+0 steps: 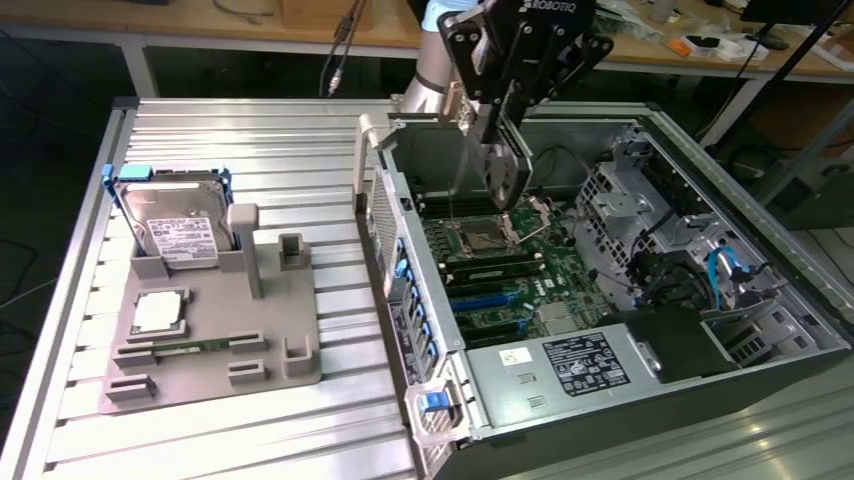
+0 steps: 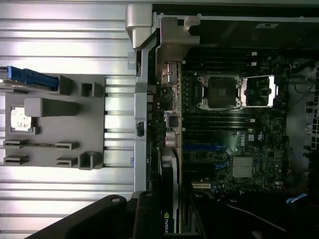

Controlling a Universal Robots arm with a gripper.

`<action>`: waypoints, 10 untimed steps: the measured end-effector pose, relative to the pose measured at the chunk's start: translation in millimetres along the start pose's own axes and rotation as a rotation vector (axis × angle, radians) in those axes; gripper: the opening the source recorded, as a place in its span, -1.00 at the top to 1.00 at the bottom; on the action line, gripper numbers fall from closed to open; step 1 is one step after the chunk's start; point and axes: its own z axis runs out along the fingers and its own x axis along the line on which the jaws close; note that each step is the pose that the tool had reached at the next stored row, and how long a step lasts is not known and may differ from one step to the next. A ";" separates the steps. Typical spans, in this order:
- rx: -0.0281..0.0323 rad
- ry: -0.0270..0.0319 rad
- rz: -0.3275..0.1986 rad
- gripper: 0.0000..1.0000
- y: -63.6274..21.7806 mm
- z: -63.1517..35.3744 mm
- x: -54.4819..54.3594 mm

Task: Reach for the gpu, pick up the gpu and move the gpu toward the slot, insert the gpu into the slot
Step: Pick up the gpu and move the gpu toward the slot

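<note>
Exterior view: the end effector [image 1: 505, 128] pinches the gpu [image 1: 503, 175], which hangs upright over the motherboard [image 1: 534, 265], apart from the slot [image 1: 483, 292].

Wrist view: the gpu [image 2: 168, 194] shows edge-on beside the case wall [image 2: 142, 89]. The carry likely wants a plumb, steady card kept clear of that wall.

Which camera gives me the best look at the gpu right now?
The exterior view: the gpu hangs upright in the shut gripper over the motherboard. The wrist view shows it edge-on, as a slim strip with a logo at its end.
</note>
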 end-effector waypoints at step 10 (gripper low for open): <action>-0.0001 0.0000 0.000 0.47 -0.6 0.5 -53.1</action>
